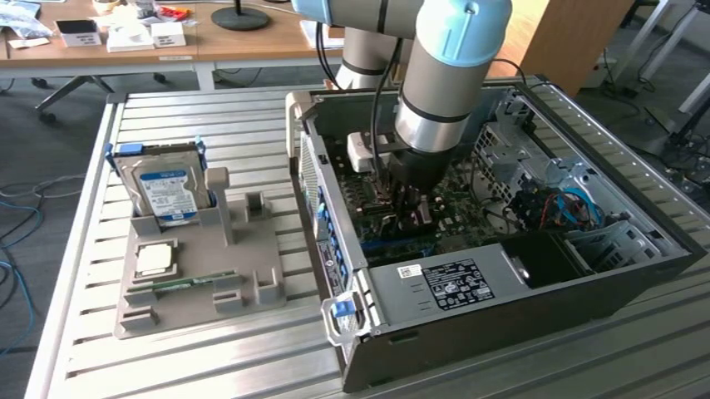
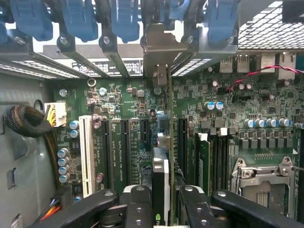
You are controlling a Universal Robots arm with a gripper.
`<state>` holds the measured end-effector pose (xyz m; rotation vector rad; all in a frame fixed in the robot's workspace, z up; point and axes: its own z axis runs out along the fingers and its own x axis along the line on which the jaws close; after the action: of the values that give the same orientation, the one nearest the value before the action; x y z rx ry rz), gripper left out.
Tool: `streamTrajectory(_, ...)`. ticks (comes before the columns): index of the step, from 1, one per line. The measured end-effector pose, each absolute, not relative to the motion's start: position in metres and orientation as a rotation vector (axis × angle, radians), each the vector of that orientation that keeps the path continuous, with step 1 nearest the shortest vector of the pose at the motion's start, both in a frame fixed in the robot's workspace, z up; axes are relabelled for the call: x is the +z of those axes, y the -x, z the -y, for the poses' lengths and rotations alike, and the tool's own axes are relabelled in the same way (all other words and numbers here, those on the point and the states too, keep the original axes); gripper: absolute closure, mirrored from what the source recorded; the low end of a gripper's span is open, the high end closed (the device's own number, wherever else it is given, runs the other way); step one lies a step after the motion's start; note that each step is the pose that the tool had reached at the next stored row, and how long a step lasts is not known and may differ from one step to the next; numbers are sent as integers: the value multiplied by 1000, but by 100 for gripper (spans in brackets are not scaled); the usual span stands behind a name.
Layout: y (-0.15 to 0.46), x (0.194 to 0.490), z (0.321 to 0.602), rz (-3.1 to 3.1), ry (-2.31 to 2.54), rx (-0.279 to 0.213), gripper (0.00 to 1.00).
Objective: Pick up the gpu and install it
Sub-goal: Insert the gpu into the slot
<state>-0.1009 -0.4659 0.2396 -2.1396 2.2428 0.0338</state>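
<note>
The arm reaches down into the open computer case (image 1: 488, 274), which lies on its side on the slatted bench (image 1: 199, 366), toward the bench edge on the exterior view's right. The tool (image 1: 401, 204) is low inside the case, just above the motherboard (image 1: 466, 208).

In the wrist view the tool (image 2: 161, 209) has its black fingers (image 2: 137, 209) closed against both faces of the gpu (image 2: 160, 190), which stands on edge between them. The card runs straight away from the camera toward the rear wall of the case, and its silvery metal bracket (image 2: 159, 52) sits at the slot opening there, among the blue retaining clips (image 2: 126, 19). The card's lower edge lines up with a dark expansion slot on the green motherboard (image 2: 118, 104); whether it is fully seated cannot be told. A white slot (image 2: 86, 154) and more dark slots lie beside it on one side, and the memory slots (image 2: 209, 156) and the processor socket (image 2: 263, 175) on the other.

On the bench, toward the edge on the exterior view's left, a grey holder tray (image 1: 199, 291) carries a hard drive (image 1: 166, 187) standing upright, a processor (image 1: 155, 259) lying flat and a memory stick (image 1: 183, 284).
</note>
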Motion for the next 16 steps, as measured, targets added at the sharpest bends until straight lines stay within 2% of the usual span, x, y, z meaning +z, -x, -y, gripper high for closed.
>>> streamTrajectory(16,101,237,466,-2243,2140,34,73)
